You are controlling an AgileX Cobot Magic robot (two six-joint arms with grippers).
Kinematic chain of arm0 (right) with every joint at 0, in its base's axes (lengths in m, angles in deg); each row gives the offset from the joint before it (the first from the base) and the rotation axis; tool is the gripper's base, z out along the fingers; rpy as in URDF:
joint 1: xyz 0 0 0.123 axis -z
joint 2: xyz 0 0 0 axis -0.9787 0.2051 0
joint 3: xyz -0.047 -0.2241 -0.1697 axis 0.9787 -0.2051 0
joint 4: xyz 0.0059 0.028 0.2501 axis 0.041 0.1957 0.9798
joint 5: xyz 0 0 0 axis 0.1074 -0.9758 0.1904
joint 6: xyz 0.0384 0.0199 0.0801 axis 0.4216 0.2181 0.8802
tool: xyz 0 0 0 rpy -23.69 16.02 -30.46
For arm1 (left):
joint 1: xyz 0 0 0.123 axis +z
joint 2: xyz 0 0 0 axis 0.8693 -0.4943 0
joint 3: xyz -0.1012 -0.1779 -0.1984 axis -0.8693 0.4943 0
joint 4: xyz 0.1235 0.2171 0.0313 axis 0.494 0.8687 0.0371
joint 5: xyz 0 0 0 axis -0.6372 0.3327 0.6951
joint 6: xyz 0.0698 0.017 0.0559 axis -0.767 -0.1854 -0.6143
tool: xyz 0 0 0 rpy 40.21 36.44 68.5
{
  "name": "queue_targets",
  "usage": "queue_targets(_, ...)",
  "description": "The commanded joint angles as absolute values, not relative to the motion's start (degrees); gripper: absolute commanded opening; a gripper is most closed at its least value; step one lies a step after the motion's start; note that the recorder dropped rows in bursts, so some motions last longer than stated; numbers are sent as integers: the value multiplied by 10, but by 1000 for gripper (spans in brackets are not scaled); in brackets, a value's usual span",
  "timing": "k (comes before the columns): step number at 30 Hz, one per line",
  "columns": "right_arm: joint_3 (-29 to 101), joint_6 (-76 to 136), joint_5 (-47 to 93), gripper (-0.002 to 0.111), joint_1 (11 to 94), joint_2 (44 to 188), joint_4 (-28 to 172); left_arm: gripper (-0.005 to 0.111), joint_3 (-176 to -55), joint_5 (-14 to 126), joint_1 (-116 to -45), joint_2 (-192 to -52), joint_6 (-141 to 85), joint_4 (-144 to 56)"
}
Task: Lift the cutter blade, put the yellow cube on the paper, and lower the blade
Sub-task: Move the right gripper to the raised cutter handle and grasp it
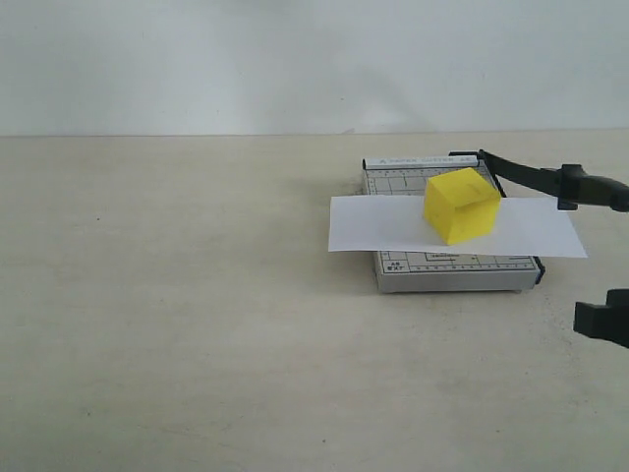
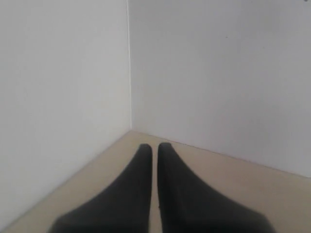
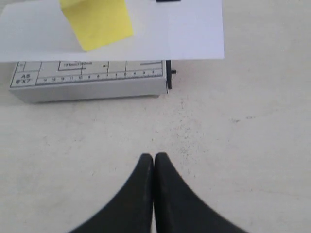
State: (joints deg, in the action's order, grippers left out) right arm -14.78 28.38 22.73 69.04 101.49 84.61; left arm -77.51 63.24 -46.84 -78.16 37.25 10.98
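The grey cutter base [image 1: 452,279] is lying flat on the pale table [image 1: 197,324] and is carrying everything else. The paper [image 1: 373,224], a plain white strip, is lying across the base and overhanging it on both sides. The yellow cube [image 1: 462,205] is sitting on the paper, over the middle of the base, turned slightly so one corner is facing the camera. The cutter blade [image 1: 526,175] is standing raised. It is hinging at the far right corner of the base and slanting out to the right, clear of the paper and the cube.

The right gripper [image 3: 154,158] is hanging over bare table in front of the base, apart from it. Its two fingers are pressing together at the tips and are gripping nothing. They are not touching the table. The left gripper [image 2: 154,147] is pointing toward a corner of white walls [image 2: 218,73], with only a thin slit showing between its fingers and nothing between them.

The cube is showing flat matte faces and sharp edges. The base is showing a printed grid and a ruler scale along its front edge. The blade is looking slim and black, and is thickening into a rounded handle at its outer end. The gripper fingers are looking black, smooth and tapered.
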Motion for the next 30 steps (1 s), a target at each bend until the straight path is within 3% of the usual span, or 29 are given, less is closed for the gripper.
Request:
queue_targets(1, -168, 297, 315, 0, 690, 1016, 843, 4, -713, 621, -471, -715, 471, 46)
queue_targets(12, -176, 324, 372, 0, 690, 977, 841, 4, -554, 618, -471, -686, 557, 36)
queue_targets(16, -176, 324, 405, 0, 690, 888, 813, 4, -548, 614, -471, -687, 512, 117)
queue_targets(18, -174, 313, 408, 0, 690, 835, 765, 4, -548, 545, -471, -687, 509, 186)
queue_targets(22, -110, 232, 264, 0, 691, 812, 761, 4, -548, 511, -471, -687, 516, 294)
queue_targets(30, 209, 229, -138, 4, 691, 1004, 716, 4, -548, 562, -471, -687, 514, 294)
